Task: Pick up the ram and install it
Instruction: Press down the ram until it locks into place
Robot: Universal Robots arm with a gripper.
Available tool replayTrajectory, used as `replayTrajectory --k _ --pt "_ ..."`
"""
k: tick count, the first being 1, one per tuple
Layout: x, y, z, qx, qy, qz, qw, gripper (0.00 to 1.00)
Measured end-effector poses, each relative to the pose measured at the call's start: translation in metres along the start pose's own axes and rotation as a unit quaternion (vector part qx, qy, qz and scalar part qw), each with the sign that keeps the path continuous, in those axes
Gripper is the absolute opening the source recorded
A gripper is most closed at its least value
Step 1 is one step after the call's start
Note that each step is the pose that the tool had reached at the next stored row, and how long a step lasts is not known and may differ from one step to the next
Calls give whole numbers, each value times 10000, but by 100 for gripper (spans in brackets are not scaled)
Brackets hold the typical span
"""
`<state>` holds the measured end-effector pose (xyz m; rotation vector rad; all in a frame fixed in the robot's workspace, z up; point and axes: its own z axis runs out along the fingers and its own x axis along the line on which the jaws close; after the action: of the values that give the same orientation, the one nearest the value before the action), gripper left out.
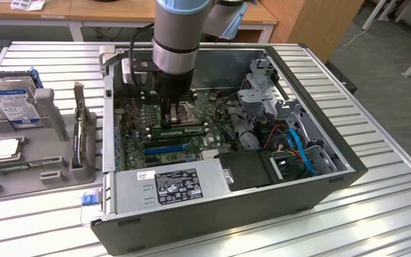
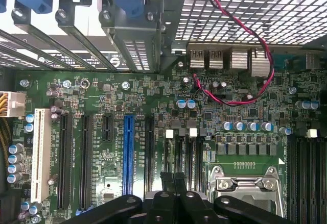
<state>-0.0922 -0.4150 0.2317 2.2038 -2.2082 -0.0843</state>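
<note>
Black fingers of the hand (image 2: 173,179) pressed together, empty, above the green motherboard (image 2: 153,106).

Green motherboard (image 2: 240,127) w/ blue slot (image 2: 127,152), white slot (image 2: 40,152), red-black wire (image 2: 255,60), blue-labelled hard drive (image 1: 11,101)

**Around the open case**

You have an open computer case (image 1: 213,214) lying on its side on the ribbed metal desk (image 1: 377,214). Inside it, the green motherboard (image 2: 240,117) carries a blue expansion slot (image 2: 127,155), a white slot (image 2: 41,152) near it, and a silver CPU socket frame (image 2: 245,185). A red and black wire pair (image 2: 250,60) loops above the board. The grey power supply (image 1: 169,184) with its label sits at the case's near edge, blue cables (image 1: 302,147) beside it. On the exterior view's left, a grey fixture tray (image 1: 20,155) holds a blue-labelled hard drive (image 1: 9,101) and a square silver CPU (image 1: 6,149).
</note>
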Motion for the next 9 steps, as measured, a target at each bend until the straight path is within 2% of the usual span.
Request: replayTrajectory --k 9 --pt "1 -1 20 0 0 0 10000 10"
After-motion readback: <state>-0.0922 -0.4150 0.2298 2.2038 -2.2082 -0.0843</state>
